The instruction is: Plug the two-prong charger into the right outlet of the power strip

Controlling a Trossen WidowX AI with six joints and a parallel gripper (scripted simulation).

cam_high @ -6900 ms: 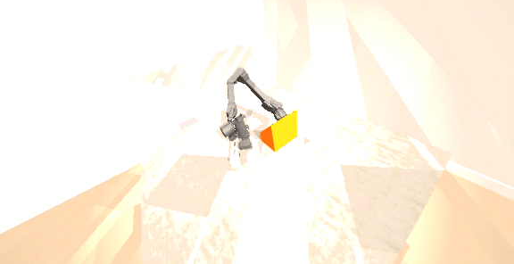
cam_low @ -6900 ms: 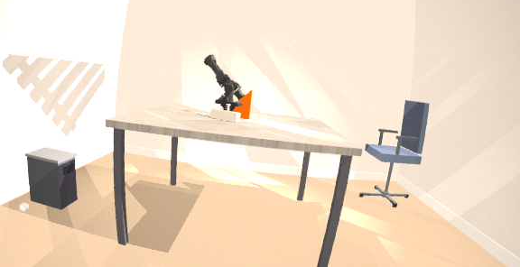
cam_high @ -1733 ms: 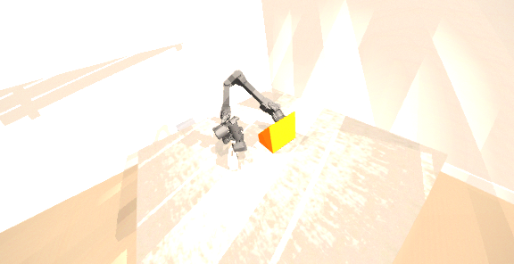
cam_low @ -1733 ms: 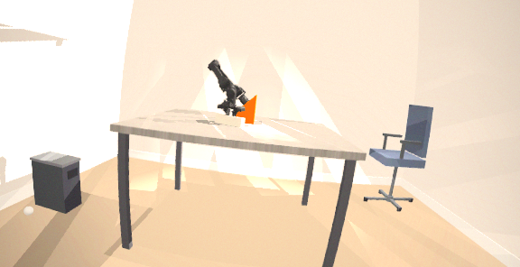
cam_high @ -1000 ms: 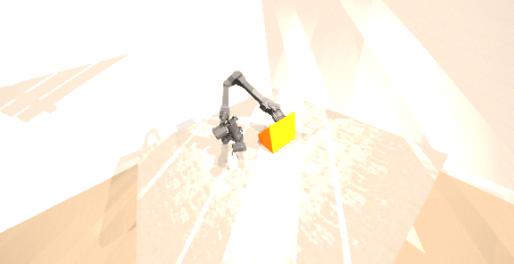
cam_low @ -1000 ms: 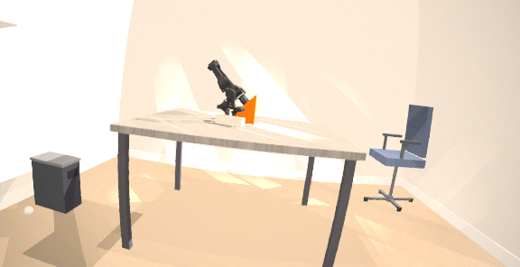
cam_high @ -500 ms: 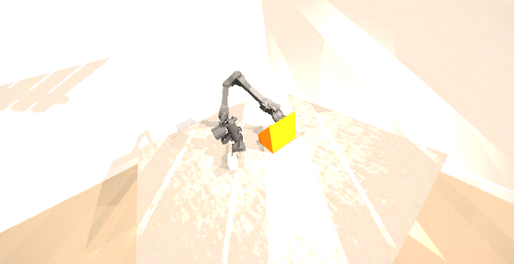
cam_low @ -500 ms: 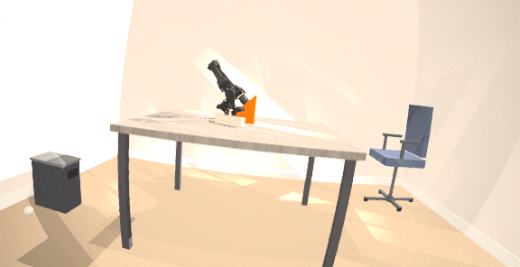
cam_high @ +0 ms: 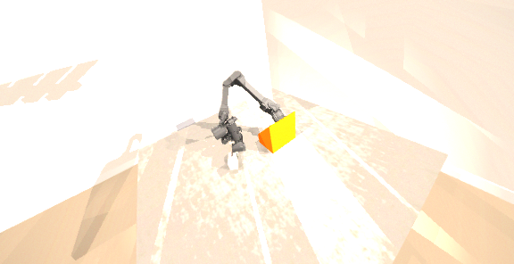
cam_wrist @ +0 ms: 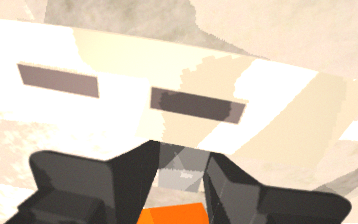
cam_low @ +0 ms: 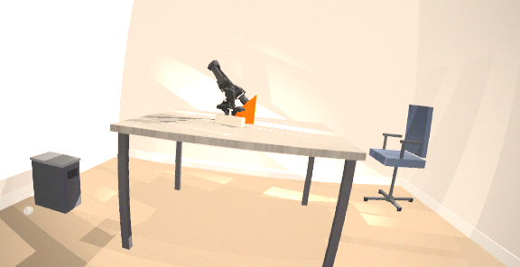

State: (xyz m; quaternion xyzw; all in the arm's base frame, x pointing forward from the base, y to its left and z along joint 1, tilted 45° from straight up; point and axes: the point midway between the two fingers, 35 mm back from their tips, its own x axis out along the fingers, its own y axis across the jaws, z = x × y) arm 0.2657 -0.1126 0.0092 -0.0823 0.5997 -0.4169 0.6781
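Observation:
The white power strip lies on the table, with two dark slots in its top in the wrist view, a left slot and a right slot. My gripper points down at the strip and is shut on a small grey block, the charger. In the wrist view the fingertips overlap the strip's near edge, just below the right slot. The prongs are hidden, and I cannot tell whether the charger touches the strip.
An orange and yellow wedge stands beside the arm's base on the table. Orange also shows between the fingers in the wrist view. A flat pale piece lies near the back left edge. Strong light washes out much of the surface.

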